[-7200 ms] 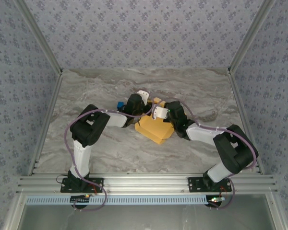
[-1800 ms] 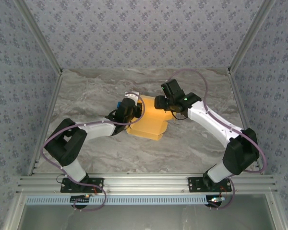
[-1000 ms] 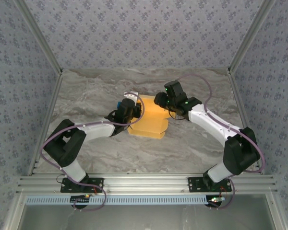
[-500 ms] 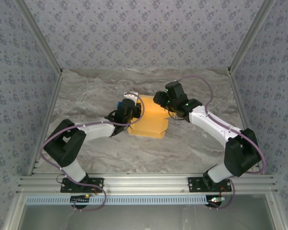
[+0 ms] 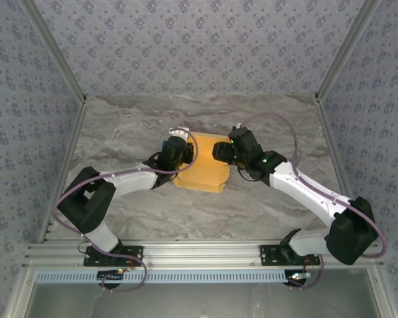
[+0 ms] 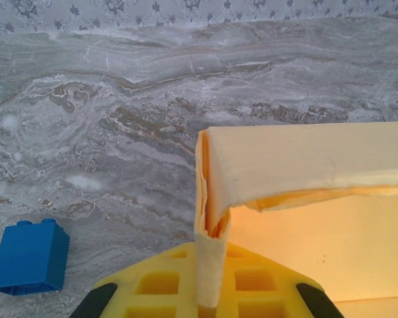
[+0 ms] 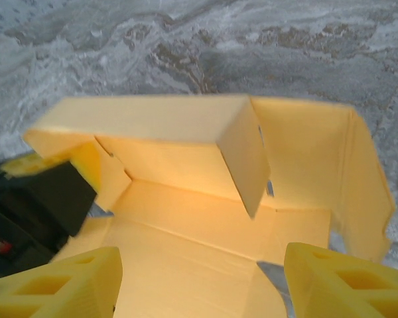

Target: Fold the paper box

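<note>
Left wrist view: the left gripper pinches an upright folded wall of the paper box, a blue block lying left of its fingers. The right gripper holds its fingers spread, the box's floor between them, apparently untouched.

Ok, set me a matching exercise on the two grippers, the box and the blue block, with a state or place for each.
Things:
1. left gripper
2. right gripper
3. paper box
4. blue block

States:
A. lies on the table beside the box
B. fingers wide apart over the box
C. partly folded, walls raised
D. shut on an edge of the box

Pairs: 1-D, 2-B, 3-C, 4-A
</note>
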You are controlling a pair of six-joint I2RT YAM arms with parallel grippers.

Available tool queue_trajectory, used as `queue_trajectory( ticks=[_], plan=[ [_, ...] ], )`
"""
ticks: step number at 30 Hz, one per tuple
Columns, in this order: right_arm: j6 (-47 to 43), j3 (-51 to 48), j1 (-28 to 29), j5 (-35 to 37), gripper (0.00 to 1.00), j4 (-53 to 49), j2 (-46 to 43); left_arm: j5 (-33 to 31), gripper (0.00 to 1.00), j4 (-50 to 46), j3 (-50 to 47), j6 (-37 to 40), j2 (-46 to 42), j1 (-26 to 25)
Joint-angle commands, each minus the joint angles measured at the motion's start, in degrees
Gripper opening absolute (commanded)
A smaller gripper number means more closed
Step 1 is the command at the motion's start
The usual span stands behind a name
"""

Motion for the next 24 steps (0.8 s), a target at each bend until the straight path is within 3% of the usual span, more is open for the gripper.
queue_trajectory(
  ticks=[1,24],
  plan=[
    [0.3,-3.1,1.4,1.3,0.67,-1.0,0.5,-1.5,0.0,-0.1,1.2,-1.1,-2.4,-0.4],
    [4.3,-3.5,0.1,4.9,0.68,3.1,5.6,-1.0,0.0,1.5,-0.1,-1.0,-3.8,-0.4]
  ],
)
